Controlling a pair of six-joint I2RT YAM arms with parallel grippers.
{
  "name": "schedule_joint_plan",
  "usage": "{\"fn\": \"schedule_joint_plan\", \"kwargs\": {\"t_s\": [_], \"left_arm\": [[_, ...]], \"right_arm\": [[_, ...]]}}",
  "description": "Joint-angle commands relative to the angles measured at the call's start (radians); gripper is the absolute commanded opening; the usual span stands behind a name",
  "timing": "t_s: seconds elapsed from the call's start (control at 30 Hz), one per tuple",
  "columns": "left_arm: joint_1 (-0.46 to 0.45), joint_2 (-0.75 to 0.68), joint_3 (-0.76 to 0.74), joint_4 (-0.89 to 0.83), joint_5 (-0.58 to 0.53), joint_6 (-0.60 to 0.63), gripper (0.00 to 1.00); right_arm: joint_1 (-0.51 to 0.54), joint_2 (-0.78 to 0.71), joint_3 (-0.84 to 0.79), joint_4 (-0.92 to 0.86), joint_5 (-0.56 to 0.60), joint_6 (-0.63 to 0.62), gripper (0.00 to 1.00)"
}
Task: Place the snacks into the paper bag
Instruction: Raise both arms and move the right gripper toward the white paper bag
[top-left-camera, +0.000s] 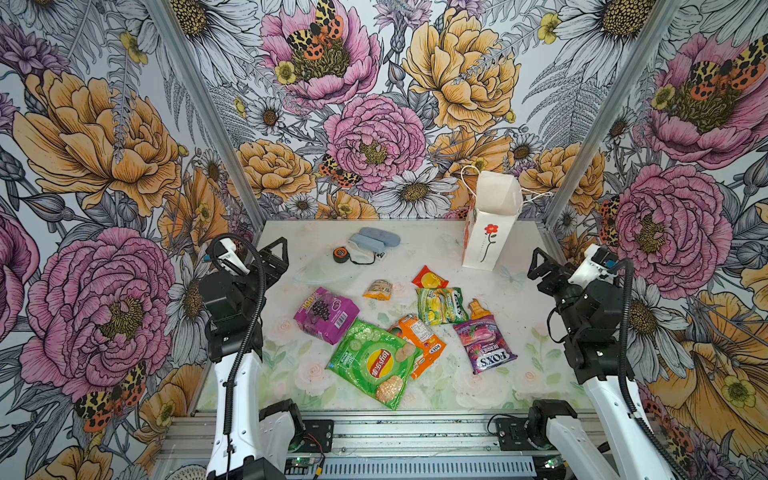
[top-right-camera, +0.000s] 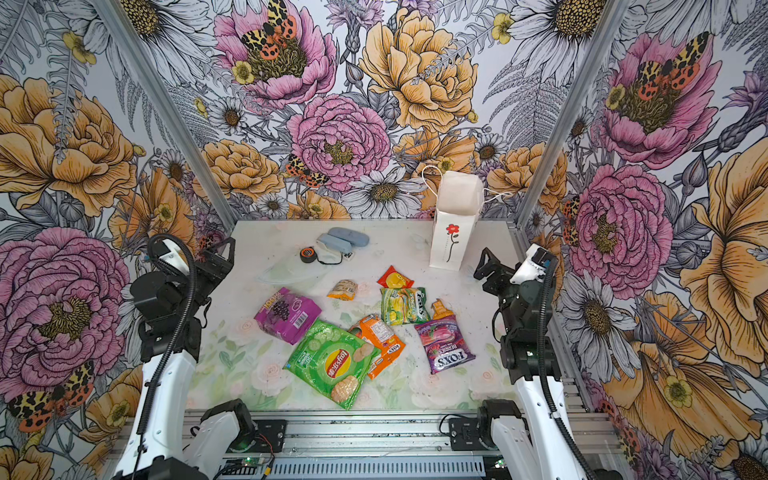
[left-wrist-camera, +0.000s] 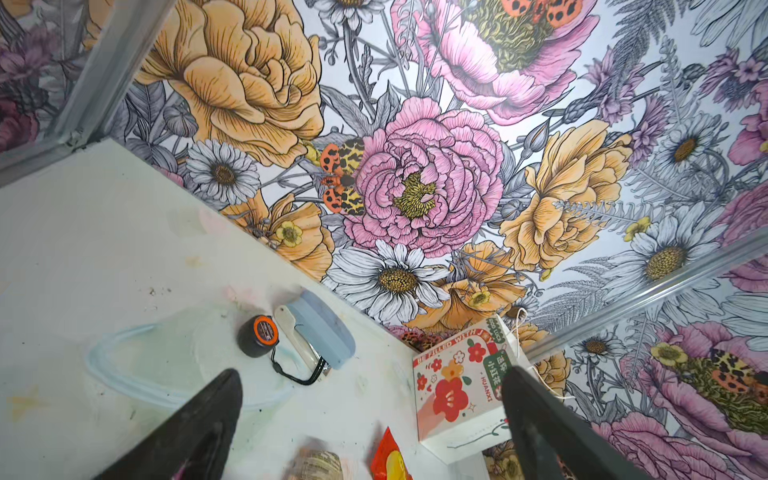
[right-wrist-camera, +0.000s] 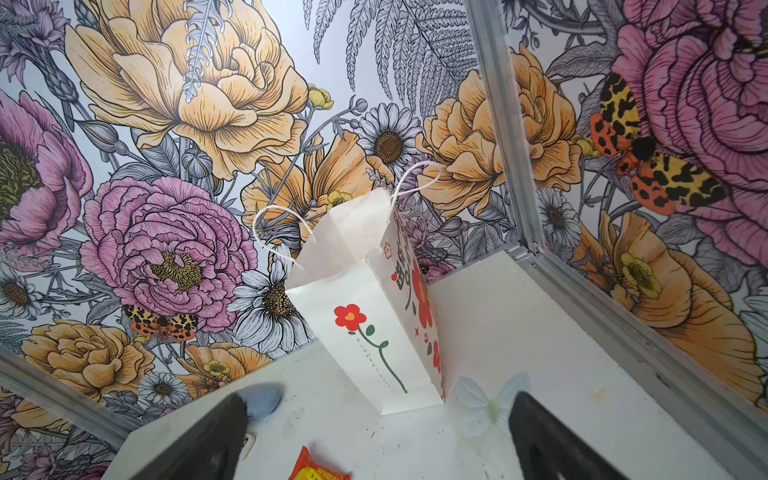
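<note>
White paper is the material of the tall bag with string handles and a red flower on its front. This paper bag stands upright at the upper right of the pale table in both top views, with its mouth open upward.

All the packets I see lie outside it, in the middle of the frame. The large green Lay's chips packet is lowest and touches an orange packet on its right. A purple packet lies upper left of the Lay's and a purple Fox's Berries packet lies to its right. Above them is a green-yellow packet, and a red-yellow packet is nearest to the bag.

My left gripper hangs at the left edge of the table and my right gripper at the right edge. Both have their jaws wide apart and hold nothing.

Two grey-blue oblong cases and a round black-orange tape measure sit at the upper middle.
</note>
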Motion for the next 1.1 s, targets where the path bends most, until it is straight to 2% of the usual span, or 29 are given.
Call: {"fn": "schedule_joint_plan", "kwargs": {"t_s": [0.0,0.07,0.17,0.37,0.5,0.6,0.73,1.07], "left_arm": [[-0.034,0.033,0.086,-0.193,-0.009,0.101,0.99],[-0.099,0.031,0.115,-0.254,-0.054,0.195,0.99],[-0.246,0.014,0.127,-0.296,-0.179,0.253,0.99],[-0.489,0.072,0.237,-0.452,-0.349,0.382,0.99],[-0.595,0.090,0.301,-0.566,-0.482,0.501,0.99],[-0.629,0.080,0.313,-0.625,-0.550,0.575,0.99],[-0.635,0.049,0.270,-0.623,-0.637,0.589,0.99],[-0.642,0.031,0.258,-0.623,-0.675,0.584,0.99]], "right_arm": [[-0.005,0.054,0.092,-0.085,-0.013,0.015,0.97],[-0.006,0.125,0.185,-0.196,0.040,0.010,0.94],[-0.005,0.264,0.388,-0.407,0.161,0.040,0.91],[-0.006,0.453,0.584,-0.442,0.153,0.030,0.89],[-0.008,0.587,0.746,-0.499,0.175,0.006,0.89],[-0.012,0.704,0.891,-0.564,0.160,-0.020,0.88],[-0.016,0.867,1.071,-0.670,0.138,-0.039,0.87],[-0.021,1.215,1.439,-0.830,0.153,-0.033,0.84]]}}
